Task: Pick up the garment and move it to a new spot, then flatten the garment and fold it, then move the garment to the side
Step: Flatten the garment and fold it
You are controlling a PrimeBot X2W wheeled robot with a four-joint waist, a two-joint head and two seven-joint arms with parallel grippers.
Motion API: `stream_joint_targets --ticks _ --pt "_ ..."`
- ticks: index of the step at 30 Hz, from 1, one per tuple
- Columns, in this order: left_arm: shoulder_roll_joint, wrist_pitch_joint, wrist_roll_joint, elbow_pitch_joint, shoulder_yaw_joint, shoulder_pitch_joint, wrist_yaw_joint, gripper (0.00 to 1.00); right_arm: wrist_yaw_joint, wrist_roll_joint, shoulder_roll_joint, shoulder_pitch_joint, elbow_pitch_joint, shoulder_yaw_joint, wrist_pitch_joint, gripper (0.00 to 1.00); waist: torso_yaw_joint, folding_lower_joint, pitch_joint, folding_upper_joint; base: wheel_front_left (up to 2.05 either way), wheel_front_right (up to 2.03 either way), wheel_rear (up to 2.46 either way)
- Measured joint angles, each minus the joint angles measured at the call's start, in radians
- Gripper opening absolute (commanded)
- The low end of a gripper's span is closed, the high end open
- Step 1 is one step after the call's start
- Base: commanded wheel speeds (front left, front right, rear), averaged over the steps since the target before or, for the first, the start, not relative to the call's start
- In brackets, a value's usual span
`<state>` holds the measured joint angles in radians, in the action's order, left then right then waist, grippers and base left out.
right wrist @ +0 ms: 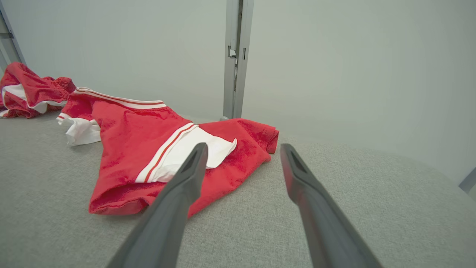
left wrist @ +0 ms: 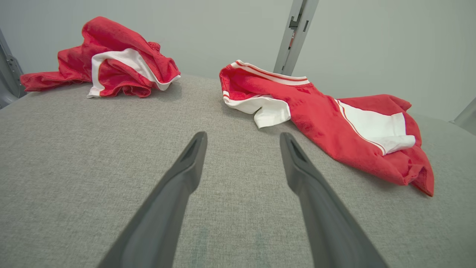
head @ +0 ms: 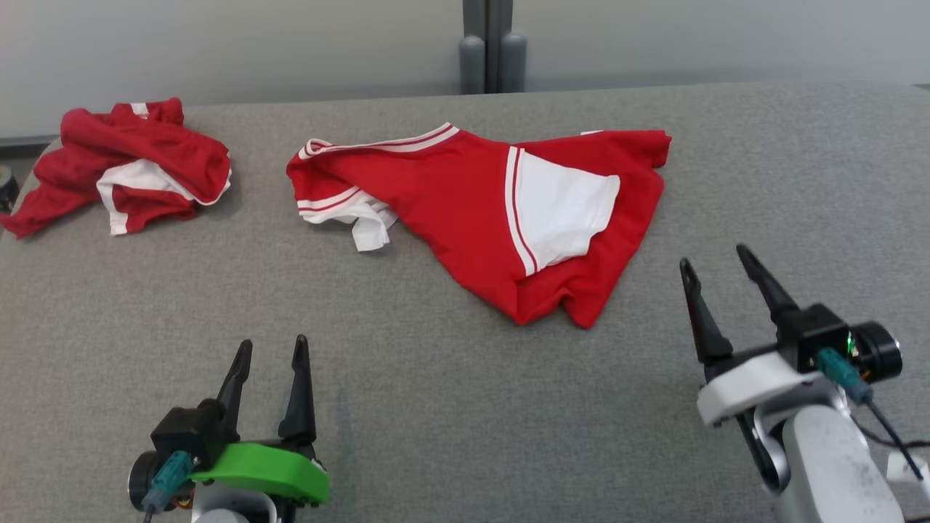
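Fingers apart and empty, the left gripper (head: 272, 341) and right gripper (head: 713, 256) hover low over the grey padded table (head: 436, 407), apparently poised for a pickup. Beyond them the red-and-white shorts (head: 472, 196) lie rumpled mid-table, nearer the right gripper. A second crumpled red garment (head: 138, 163) sits well apart at far left, likely set aside.

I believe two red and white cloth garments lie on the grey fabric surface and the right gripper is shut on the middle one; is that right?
Not quite: the right gripper is open and empty, apart from the middle red and white cloth garment, as the head view shows. The rest holds.
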<state>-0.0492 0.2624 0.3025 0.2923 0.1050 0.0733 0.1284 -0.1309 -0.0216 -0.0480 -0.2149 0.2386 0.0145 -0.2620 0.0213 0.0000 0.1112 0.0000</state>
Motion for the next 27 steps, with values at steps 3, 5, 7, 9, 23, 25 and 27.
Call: stream_joint_targets --ticks 3,5,7,9,23,25,27 --pt "0.000 0.000 0.007 -0.013 0.015 0.020 -0.003 1.00 0.000 -0.036 -0.001 -0.110 0.074 0.017 -0.001 1.00 0.018 0.0000 0.033 0.0000 0.00 0.00 0.00" --pt "0.000 0.000 0.014 -0.019 0.026 0.035 -0.006 1.00 0.000 -0.063 0.000 -0.178 0.131 0.024 -0.001 1.00 0.032 0.0000 0.054 0.0000 0.00 0.00 0.00" --pt "0.000 0.000 0.015 -0.029 0.035 0.049 -0.010 1.00 0.000 -0.090 0.000 -0.244 0.199 0.029 -0.002 1.00 0.048 0.0000 0.078 0.0000 0.00 0.00 0.00" --pt "0.000 0.000 0.022 -0.042 0.041 0.066 -0.015 1.00 0.000 -0.113 0.000 -0.310 0.275 0.037 -0.002 1.00 0.067 0.0000 0.106 0.0000 0.00 0.00 0.00" --pt "0.000 0.000 0.041 -0.080 0.058 0.092 -0.032 1.00 0.000 -0.133 -0.024 -0.517 0.635 0.114 -0.002 1.00 0.197 0.0000 0.241 0.0000 0.00 0.00 0.00" --pt "0.000 0.000 0.044 -0.080 0.060 0.092 -0.032 1.00 0.000 -0.124 -0.023 -0.534 0.654 0.122 -0.002 1.00 0.207 0.0000 0.253 0.0000 0.00 0.00 0.00" --pt "0.000 0.000 0.046 -0.080 0.064 0.092 -0.033 1.00 0.000 -0.124 -0.022 -0.550 0.663 0.125 -0.002 1.00 0.213 0.0000 0.259 0.0000 0.00 0.00 0.00"
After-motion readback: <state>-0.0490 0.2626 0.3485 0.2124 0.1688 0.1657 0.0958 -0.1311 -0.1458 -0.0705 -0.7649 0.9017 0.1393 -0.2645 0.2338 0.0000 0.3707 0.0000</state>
